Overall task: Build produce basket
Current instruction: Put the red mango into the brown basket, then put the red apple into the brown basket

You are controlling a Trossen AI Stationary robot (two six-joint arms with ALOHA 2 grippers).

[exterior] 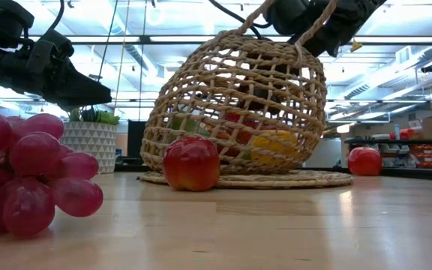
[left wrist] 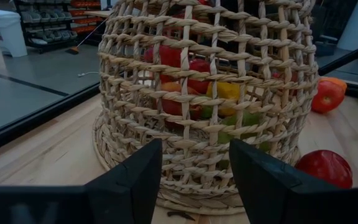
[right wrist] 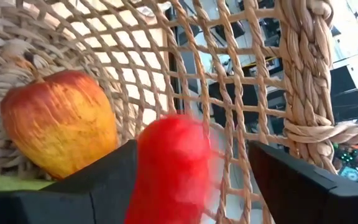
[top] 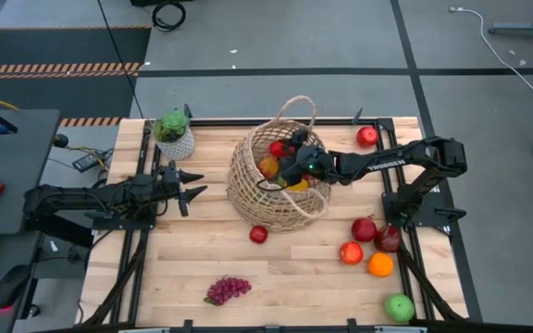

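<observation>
At the high view's centre, the right gripper (top: 293,166) reaches into the round tan wicker basket (top: 248,185), its fingers spread around a blurred red fruit (right wrist: 169,168); the left gripper (top: 192,182), released, waits at frame left.

Basket (top: 276,190): large, round, tan open-weave wicker, loop handle up, upright at table centre. Inside: red, orange and yellow produce visible through weave; red-yellow apple (right wrist: 61,121) against inner wall, blurred red piece (right wrist: 176,171) beside it.

Small red apple (top: 259,234) on table just in front of basket. Purple grape bunch (top: 227,289) near front edge. Red apple (top: 367,136) at far right. Cluster right of basket: three red apples (top: 365,228), orange (top: 380,265); green apple (top: 399,307) near front right corner.
</observation>
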